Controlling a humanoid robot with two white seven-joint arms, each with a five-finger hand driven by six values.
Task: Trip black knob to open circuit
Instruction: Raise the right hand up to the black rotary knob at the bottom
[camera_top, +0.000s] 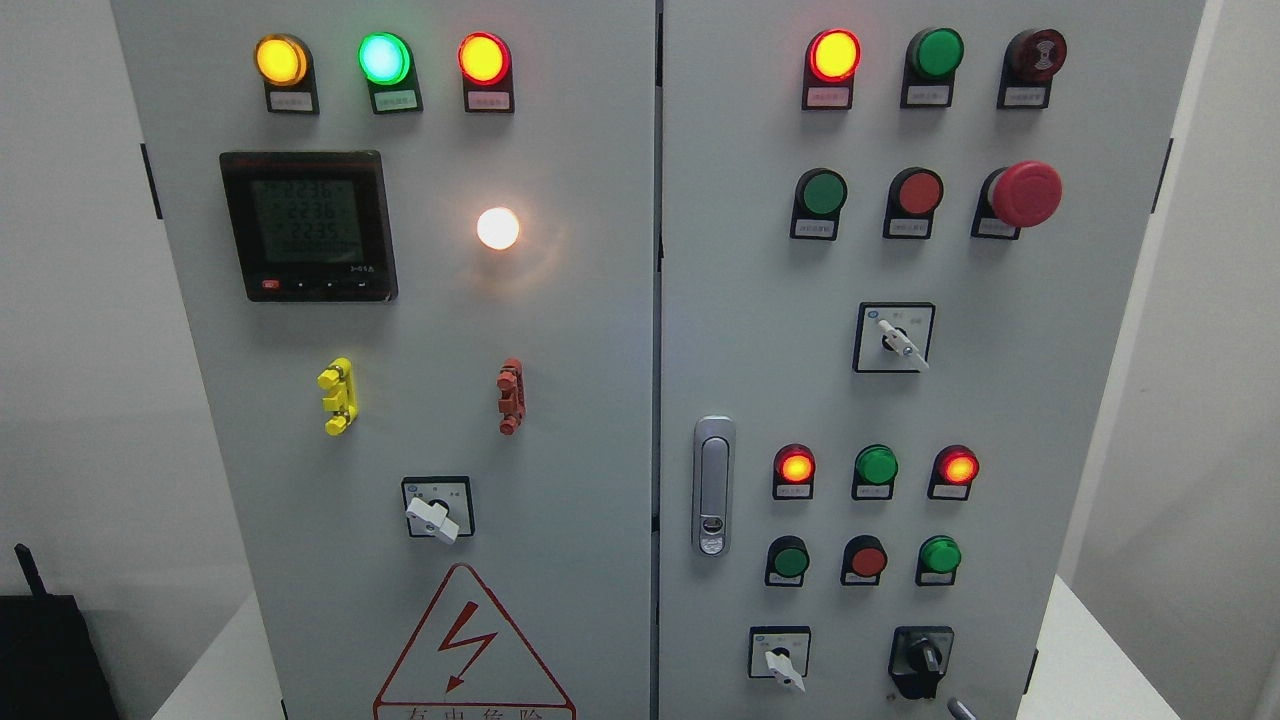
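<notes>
The black knob (921, 660) sits on a black plate at the bottom right of the grey cabinet's right door (760, 330), with its handle standing nearly upright. Just below and to the right of it, a thin grey tip (960, 708) pokes up from the bottom edge. It looks like a fingertip of my right hand, a little apart from the knob. The rest of that hand is out of frame. My left hand does not show.
A white selector (781, 665) sits left of the black knob, with another (898, 343) higher up and a third (432, 515) on the left door. A red mushroom button (1024, 193) juts out at the upper right. A silver door latch (712, 485) lies beside the seam. Several lamps are lit.
</notes>
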